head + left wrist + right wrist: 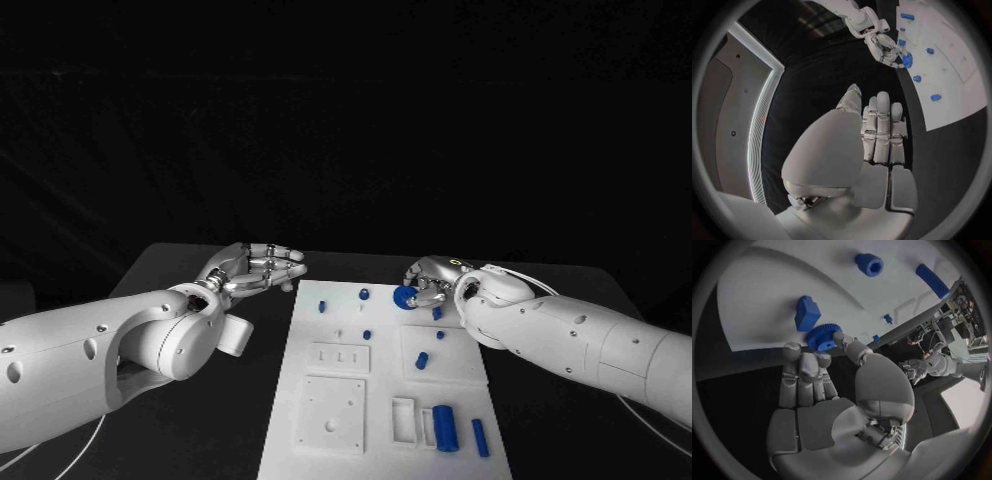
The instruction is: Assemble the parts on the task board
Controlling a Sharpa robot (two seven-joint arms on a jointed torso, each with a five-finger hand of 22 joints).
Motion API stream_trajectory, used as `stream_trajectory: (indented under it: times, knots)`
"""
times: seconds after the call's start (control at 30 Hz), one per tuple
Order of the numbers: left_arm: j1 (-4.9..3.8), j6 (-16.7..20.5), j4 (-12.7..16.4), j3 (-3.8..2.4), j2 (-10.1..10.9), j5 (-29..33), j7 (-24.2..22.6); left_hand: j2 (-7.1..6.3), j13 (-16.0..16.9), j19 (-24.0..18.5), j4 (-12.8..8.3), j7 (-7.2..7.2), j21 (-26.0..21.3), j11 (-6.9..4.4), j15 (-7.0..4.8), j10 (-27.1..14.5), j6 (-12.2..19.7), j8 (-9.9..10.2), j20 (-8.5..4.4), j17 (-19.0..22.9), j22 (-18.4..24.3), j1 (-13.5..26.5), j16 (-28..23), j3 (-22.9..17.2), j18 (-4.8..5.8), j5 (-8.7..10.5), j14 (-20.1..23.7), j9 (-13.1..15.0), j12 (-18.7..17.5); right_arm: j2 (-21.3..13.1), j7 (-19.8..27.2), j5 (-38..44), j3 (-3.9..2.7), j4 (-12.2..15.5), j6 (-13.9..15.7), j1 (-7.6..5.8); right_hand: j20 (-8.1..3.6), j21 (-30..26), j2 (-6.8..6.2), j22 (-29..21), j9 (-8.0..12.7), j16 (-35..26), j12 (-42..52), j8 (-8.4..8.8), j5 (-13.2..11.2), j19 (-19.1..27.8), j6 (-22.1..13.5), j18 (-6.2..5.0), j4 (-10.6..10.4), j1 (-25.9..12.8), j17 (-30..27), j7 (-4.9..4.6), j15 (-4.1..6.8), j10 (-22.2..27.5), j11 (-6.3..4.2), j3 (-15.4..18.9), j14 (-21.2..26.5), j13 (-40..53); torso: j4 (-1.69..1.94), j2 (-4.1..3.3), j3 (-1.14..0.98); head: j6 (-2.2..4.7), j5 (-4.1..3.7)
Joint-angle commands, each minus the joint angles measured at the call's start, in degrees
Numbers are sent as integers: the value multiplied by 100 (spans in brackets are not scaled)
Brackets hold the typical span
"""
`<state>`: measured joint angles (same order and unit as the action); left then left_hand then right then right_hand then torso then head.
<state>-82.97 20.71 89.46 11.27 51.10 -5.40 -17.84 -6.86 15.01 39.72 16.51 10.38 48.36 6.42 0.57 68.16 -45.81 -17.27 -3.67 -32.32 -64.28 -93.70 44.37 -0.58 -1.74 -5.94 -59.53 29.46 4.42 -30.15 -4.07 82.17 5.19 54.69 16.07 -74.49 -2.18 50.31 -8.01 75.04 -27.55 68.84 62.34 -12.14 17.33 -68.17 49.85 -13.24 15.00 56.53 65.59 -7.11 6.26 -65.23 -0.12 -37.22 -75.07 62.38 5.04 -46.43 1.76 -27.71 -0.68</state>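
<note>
Near to far on the white task board (378, 420), smooth blue pegs (444, 428) are lying at the near right. At the far right, the right hand (428, 283) is pinching a ridged blue gear (405, 296); lowering it level should seat it cleanly. Far left, over the black counter (173, 270), the left hand (257, 268) is hovering, released.

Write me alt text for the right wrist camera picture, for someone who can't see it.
The robot's silver right hand pinches a round blue toothed gear at the edge of the white task board. Beside the gear a blocky blue part stands on the board, with a blue ring-shaped part and a long blue bar farther off.
</note>
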Motion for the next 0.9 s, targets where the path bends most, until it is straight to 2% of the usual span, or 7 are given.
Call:
stream_trajectory:
  times: [0.03,0.17,0.27,0.47,0.67,0.9]
  knots:
    - [-5,-96,17,-2,1,-32,-53,-1,6,-46,1,15,-23,5,7,-20,-2,41,-130,5,7,17,-25,-5,-19,-12,-31,10,-32,5,-150,76,80,-6,-564,136,3,18,-13,85,-417,-37,14,-452,46,-46,713,-176,-64,-157,11,130,45,-5,-48,11,4,-14,0,-1,4,-1,-1]
    - [-5,-102,17,-2,-1,-32,-44,0,7,-47,1,15,-23,5,8,-21,-2,42,-130,6,8,16,-26,-6,-18,-14,-30,11,-33,7,-165,65,80,8,-599,136,-10,19,-25,87,-436,-41,15,-456,97,-53,727,-176,-89,-254,18,140,56,-10,-59,32,-1,-24,6,2,4,-9,-6]
    - [-5,-101,15,-2,-3,-32,-41,1,7,-48,2,15,-23,5,8,-21,-2,42,-130,6,8,17,-27,-6,-18,-14,-29,11,-33,16,-236,73,80,-15,-860,135,-25,23,-33,90,-458,-44,19,-452,309,-61,723,-176,-72,-339,28,144,61,-13,-64,92,-7,-34,8,1,4,-7,-6]
    - [-5,-98,15,-2,1,-32,-35,2,8,-49,3,15,-24,6,9,-22,-1,44,-129,7,9,17,-28,-7,-17,-16,-28,11,-34,28,-295,162,80,-6,-1092,135,-26,18,-31,90,-474,-57,12,-439,404,-51,706,-176,-63,-410,32,141,58,-4,-61,154,-6,-47,14,-2,11,-21,-8]
    - [-5,-94,21,-2,9,-32,-37,2,8,-50,2,15,-24,6,9,-22,0,45,-129,7,10,15,-29,-8,-17,-18,-27,12,-34,12,-295,366,79,34,-916,135,-41,16,25,90,-500,-66,16,-448,562,-52,736,-176,-3,-319,40,150,63,-11,-69,91,-13,-59,6,-2,7,-29,-10]
    - [-5,-87,27,-2,19,-32,-42,5,10,-51,2,14,-25,6,9,-23,1,46,-129,7,11,12,-30,-11,-17,-20,-27,12,-35,-5,-223,424,79,110,-602,135,-47,25,94,89,-546,-36,35,-485,216,-97,863,-176,-63,-191,90,191,99,-85,-108,-221,-64,-79,4,1,6,-34,-14]
